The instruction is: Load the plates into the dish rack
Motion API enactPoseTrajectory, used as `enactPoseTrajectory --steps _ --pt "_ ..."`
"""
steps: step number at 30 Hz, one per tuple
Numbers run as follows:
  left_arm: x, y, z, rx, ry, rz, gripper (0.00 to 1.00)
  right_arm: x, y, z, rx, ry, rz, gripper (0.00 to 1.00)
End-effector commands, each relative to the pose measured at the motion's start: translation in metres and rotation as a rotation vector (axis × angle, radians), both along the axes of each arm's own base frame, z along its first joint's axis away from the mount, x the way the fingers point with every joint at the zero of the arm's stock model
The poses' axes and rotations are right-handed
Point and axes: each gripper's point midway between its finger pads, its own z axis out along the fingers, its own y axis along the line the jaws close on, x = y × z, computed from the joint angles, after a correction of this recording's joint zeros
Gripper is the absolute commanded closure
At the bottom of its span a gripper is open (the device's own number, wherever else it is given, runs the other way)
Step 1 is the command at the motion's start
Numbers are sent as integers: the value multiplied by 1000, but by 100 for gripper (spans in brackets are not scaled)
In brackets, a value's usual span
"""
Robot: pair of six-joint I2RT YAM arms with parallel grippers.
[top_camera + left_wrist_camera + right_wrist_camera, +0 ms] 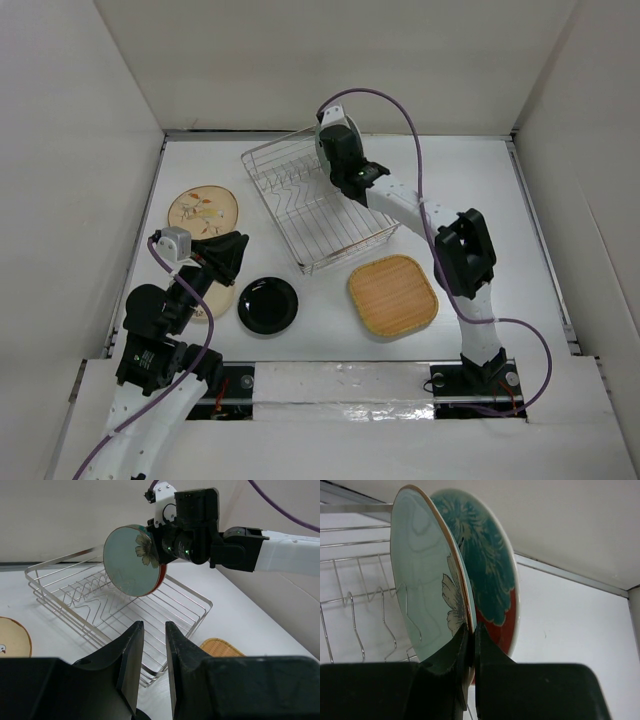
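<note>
My right gripper (471,647) is clamped on the pale green plate (417,580), held upright above the dish rack (285,205). I should lower it edge-first between the tines. My left gripper (154,655), near the rack, has its jaws slightly apart and holds nothing.

I see plain white walls (330,60) on three sides — matte and even. The white tabletop (500,190) looks softly lit.
</note>
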Motion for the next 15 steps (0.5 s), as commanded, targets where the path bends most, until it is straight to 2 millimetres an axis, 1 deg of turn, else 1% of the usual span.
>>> enactPoseTrajectory --steps 1,2,3,4,5,6,7,8,9,10,11,12,13,14,15 --pt "-3 -3 14 -11 -53 -20 79 6 10 38 167 -125 -7 99" --pt "-3 -3 14 -11 -55 -20 79 5 10 37 177 -123 -7 96" --pt "-3 -3 14 -11 -55 -21 79 5 10 34 180 -118 -6 89" --pt "-3 -3 15 -12 -56 -20 79 7 6 34 186 -117 -14 85" --pt "-4 -3 15 -12 -58 -21 79 6 6 35 202 -118 -11 82" --pt "-4 -3 15 -12 -56 -20 79 5 8 36 213 -116 0 72" --pt "-3 -3 15 -10 -57 -21 79 4 9 35 221 -113 3 68" --pt "-4 -3 15 -12 -58 -20 78 6 4 36 239 -112 -6 63" --pt "-4 -3 15 -12 -58 -20 78 4 5 40 253 -114 6 53" --pt "-4 -3 15 -12 -58 -21 78 3 6 42 265 -114 12 49" --pt "-4 -3 15 -12 -58 -23 78 4 1 45 285 -118 5 44" --pt "-4 -3 15 -12 -58 -21 78 0 2 56 308 -127 26 36" --pt "-4 -3 15 -12 -58 -21 78 -2 3 60 316 -128 41 34" --pt "-4 -3 15 -12 -58 -21 78 -3 1 62 360 -126 41 32" --pt "-4 -3 15 -12 -58 -23 78 -6 6 69 386 -124 79 29"
